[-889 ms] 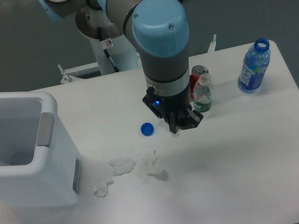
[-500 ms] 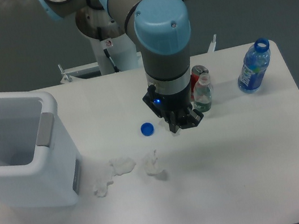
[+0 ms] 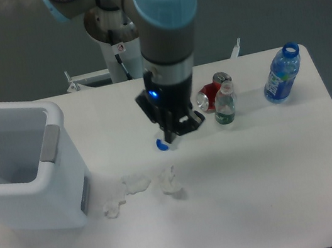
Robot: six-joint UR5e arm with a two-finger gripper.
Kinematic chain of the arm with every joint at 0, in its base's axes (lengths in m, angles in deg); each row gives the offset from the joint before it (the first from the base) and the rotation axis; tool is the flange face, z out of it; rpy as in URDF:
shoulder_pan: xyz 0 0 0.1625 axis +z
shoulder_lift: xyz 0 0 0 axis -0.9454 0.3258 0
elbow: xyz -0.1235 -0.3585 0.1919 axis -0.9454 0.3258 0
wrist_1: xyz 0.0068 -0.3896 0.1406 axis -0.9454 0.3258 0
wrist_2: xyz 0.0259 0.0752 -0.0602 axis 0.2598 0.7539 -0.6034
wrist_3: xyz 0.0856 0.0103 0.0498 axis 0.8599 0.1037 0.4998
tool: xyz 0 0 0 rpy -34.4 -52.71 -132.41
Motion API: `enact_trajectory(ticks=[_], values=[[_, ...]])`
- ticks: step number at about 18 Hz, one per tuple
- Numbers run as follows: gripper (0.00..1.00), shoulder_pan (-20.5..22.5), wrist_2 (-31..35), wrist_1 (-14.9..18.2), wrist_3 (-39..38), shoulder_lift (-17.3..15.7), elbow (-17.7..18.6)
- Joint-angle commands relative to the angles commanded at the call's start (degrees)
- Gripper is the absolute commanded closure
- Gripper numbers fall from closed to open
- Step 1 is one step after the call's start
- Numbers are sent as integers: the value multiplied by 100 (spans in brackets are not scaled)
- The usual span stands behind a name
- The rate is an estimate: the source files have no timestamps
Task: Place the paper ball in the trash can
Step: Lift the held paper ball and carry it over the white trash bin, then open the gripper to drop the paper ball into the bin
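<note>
Between the dark fingers of the end effector [image 3: 175,138], above the middle of the surface [image 3: 274,163], sits the paper ball [image 3: 177,140], only a small white patch of it showing; the fingers are clamped on it. A blue bottle cap [image 3: 162,145] lies just beside it at 9 o'clock. Three white crumpled scraps [image 3: 136,182] lie on the surface at 6 to 7 o'clock. The trash can [image 3: 36,184] stands well apart at 9 o'clock. At 2 to 3 o'clock are a tipped red can [image 3: 212,94], a small clear bottle [image 3: 225,106] and, farther off, an uncapped blue bottle [image 3: 282,76].
</note>
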Motion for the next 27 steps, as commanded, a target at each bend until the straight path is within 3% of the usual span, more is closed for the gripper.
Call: enact_trajectory(ticks=[3,9,11,17,23,24,25,27], values=[[100,-9,-422,0,-262,-326,123],[100,-264,-906,-17,-641,-669,124],[100,-290,-995,-183,-982,-792,124],[100,-1062,-995,-1203,-2196,-679,176],[99,-1590,-951,-1397,-2163,-485,308],[86,-1669,-951,-1493,-2162,-459,361],[64,-1722,-951,-1581,-2171,-450,431],[8,-1793,-943,-1608,-2206,-441,484]])
